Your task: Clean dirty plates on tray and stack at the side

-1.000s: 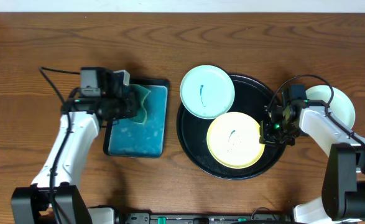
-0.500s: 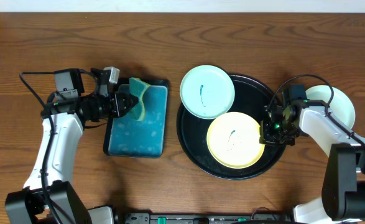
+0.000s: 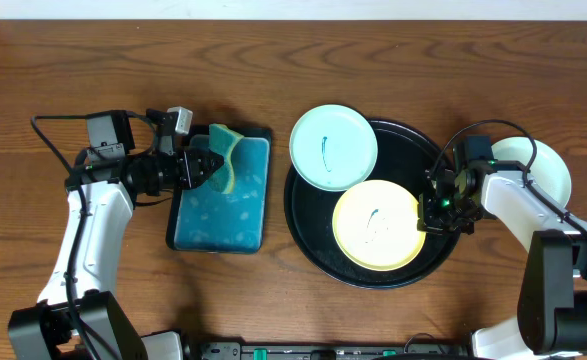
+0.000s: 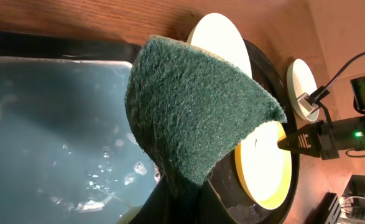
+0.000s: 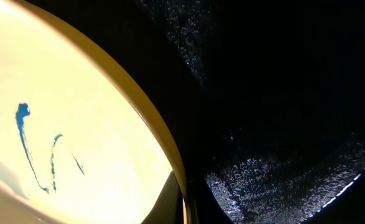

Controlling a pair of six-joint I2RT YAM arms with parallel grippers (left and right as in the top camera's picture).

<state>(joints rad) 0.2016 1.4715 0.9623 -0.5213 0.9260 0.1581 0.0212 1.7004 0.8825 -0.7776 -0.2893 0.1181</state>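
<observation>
The yellow plate [image 3: 376, 225] and the mint plate [image 3: 333, 147] lay on the black tray [image 3: 403, 150], well to the right of the left fingers [image 3: 201, 168]. These were pinched on a green sponge [image 3: 223, 160] above the teal tray [image 3: 218, 220]. The right fingers [image 3: 431, 212], nearer, were pressed together on the yellow plate's right rim. A third plate [image 3: 548, 170] rested on the surface beside the black tray

Green sponge [image 3: 223, 160] over teal rectangular tray [image 3: 213, 222] on wooden table [image 3: 273, 70]

The sponge [image 4: 194, 106] is rough and fibrous, the yellow plate [image 5: 76, 93] glossy plastic.
</observation>
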